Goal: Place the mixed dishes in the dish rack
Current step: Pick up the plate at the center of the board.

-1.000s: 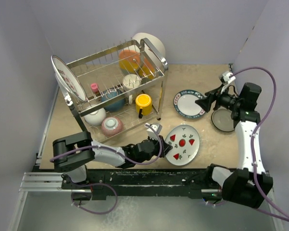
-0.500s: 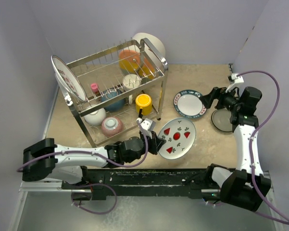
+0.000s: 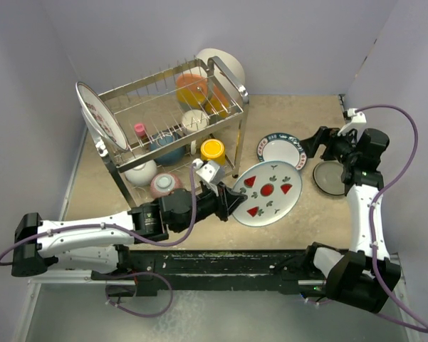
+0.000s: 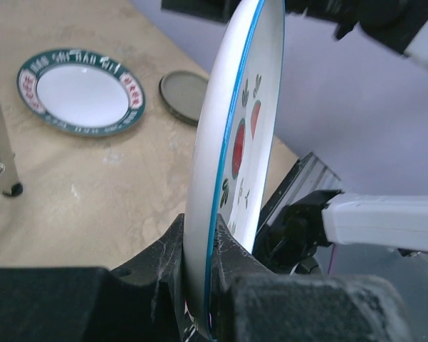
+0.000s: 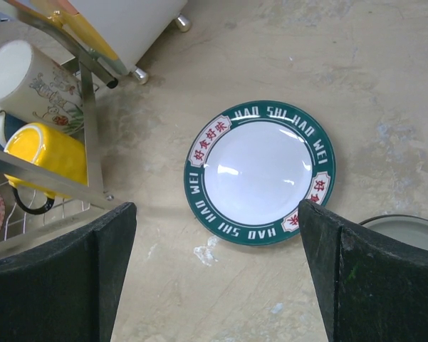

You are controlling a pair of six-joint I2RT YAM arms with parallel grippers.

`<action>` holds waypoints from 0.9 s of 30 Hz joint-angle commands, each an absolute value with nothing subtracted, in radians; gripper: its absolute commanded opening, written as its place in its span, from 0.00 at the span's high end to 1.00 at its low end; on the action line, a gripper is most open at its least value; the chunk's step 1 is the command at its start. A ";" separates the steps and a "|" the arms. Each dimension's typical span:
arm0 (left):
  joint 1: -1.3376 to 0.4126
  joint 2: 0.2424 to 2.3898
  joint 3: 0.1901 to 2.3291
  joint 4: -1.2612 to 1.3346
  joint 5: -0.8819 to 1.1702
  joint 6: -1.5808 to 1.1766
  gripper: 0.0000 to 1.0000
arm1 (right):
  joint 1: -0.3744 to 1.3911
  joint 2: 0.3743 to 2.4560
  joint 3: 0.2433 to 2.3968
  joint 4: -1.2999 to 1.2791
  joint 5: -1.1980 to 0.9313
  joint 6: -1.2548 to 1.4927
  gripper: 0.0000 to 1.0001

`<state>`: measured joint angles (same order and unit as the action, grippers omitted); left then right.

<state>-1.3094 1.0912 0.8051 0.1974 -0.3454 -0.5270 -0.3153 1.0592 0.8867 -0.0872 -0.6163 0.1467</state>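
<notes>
From above, the left gripper (image 3: 230,202) pinches the near-left rim of the strawberry plate (image 3: 268,192), which is lifted and tilted off the table (image 3: 299,221), just near and right of the dish rack (image 3: 167,135). The right gripper (image 3: 313,144) hovers with its jaws spread over the teal-rimmed plate (image 3: 279,150), and the grey plate (image 3: 330,178) lies flat beside it. In the left wrist view the strawberry plate stands almost on edge, its blue-lined rim clamped between the fingers. Only the rim is held, so the carry should probably be slow. The plate should stay upright, with its edge lined up to a free gap between the upper wires, clear of the dishes already racked. In the right wrist view the teal-rimmed plate lies between the wide-open fingers. Its band reads "HAO SHI HAO WEI" in white, with red Chinese characters on white panels.
</notes>
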 commanded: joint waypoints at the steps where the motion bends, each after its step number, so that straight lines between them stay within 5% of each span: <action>1: -1.314 1.040 1.003 0.314 -0.326 -0.439 1.00 | -0.320 1.043 0.896 -0.037 -0.596 0.161 0.04; 20: -1.170 1.386 1.918 -0.286 -0.295 -0.362 1.00 | -0.320 1.049 0.890 -0.031 -0.559 0.162 0.04; 27: -1.157 1.515 2.252 -0.561 -0.536 -0.355 1.00 | -0.320 1.054 0.892 -0.035 -0.563 0.165 0.04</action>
<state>-1.1538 1.5150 2.0655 -0.5175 -0.3874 -0.3332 -0.3153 1.0595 0.8860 -0.0689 -0.5671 0.1513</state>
